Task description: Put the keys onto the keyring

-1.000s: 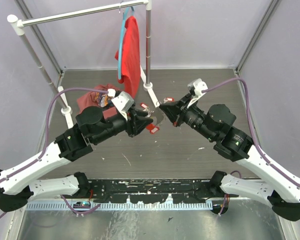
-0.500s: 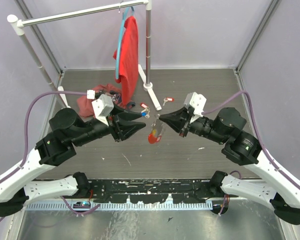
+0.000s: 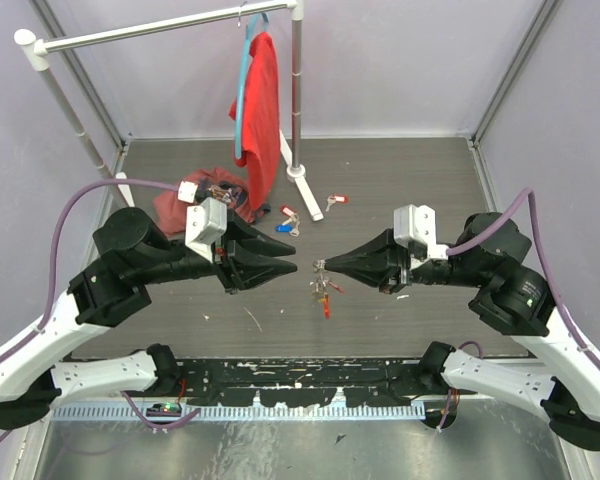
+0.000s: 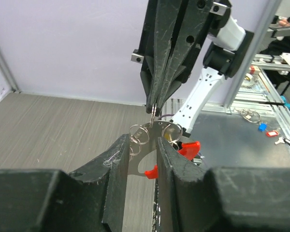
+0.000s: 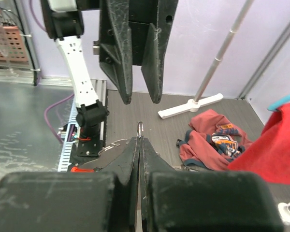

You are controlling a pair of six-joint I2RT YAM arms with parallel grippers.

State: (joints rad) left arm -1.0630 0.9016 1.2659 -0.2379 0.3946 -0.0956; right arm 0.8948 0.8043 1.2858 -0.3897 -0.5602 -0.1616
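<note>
The keyring (image 3: 323,286) hangs from the tip of the right end effector (image 3: 325,265), whose fingers are pressed flat together on its thin top loop. The right wrist view shows only a sliver of wire standing out past the closed tips. The bunch's long axis runs straight down from that tip, so in the top view it trails toward the near edge of the bench (image 3: 400,180), with the long red tag (image 3: 327,306) at its lowest end, pointing down. From above I cannot tell whether the tag's end touches the bench or hangs clear of it. In the left wrist view several small split rings (image 4: 139,136) and a flat silver piece (image 4: 142,159) crowd under the pinch point. The red tag is partly hidden there behind the left fingers (image 4: 113,162), so its full length is cut off, and the chain's links and smaller pieces are too fine to sort out. The left end effector (image 3: 288,272) faces the right one, just beside the keyring but apart from it, with its fingers spread and the gap at their tips empty. Farther back on the bench, well apart from the keyring, lie a blue-tagged key (image 3: 283,227) and two red-tagged keys (image 3: 291,212), their blades too small to read.
</note>
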